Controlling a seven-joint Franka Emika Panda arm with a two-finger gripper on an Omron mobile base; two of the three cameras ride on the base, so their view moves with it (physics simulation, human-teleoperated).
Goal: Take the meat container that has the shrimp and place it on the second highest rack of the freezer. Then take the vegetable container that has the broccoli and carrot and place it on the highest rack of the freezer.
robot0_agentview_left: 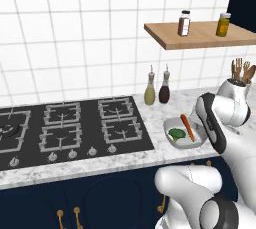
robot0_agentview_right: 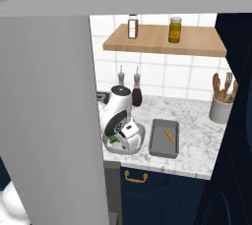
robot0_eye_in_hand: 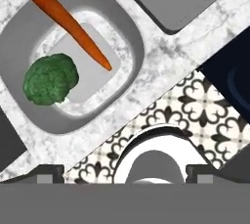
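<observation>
A: Holding anything in the gripper (robot0_eye_in_hand: pixel 126 171)?

B: Nothing. Spread wide, with one dark fingertip (robot0_eye_in_hand: pixel 49 171) low at each side of the hand view and no object between.

A: Hovering where?

B: Over the front edge of the marble counter (robot0_eye_in_hand: pixel 146 86), just beside the white dish (robot0_eye_in_hand: pixel 132 47) and not touching it. From the right base view, hanging low at the near rim of that dish.

A: And inside the dish?

B: Holds the broccoli (robot0_eye_in_hand: pixel 50 78) and the carrot (robot0_eye_in_hand: pixel 68 22), close together. Broccoli sitting in the hollow, carrot slanting from the rim down toward the middle.

A: Seen the shrimp (robot0_agentview_right: pixel 169 135)?

B: Yes, small and orange, resting near the middle of the grey tray (robot0_agentview_right: pixel 165 148). Standing on the same counter, just beside the dish, on the far side from the stove (robot0_agentview_left: pixel 70 128).

A: Anything of the freezer (robot0_agentview_right: pixel 49 111)?

B: Just a tall light grey panel, close to the camera at the left of the right base view, hiding that end of the counter. Cannot tell door from side wall.

A: Around the dish otherwise?

B: Stove to its left in the left base view. Behind, against the tiled wall, two bottles (robot0_agentview_left: pixel 156 89) standing upright side by side. Higher up, a wooden shelf (robot0_agentview_left: pixel 200 35) carrying two jars (robot0_agentview_left: pixel 184 23), well apart. At the right end, a crock (robot0_agentview_right: pixel 220 108) full of wooden utensils.
</observation>
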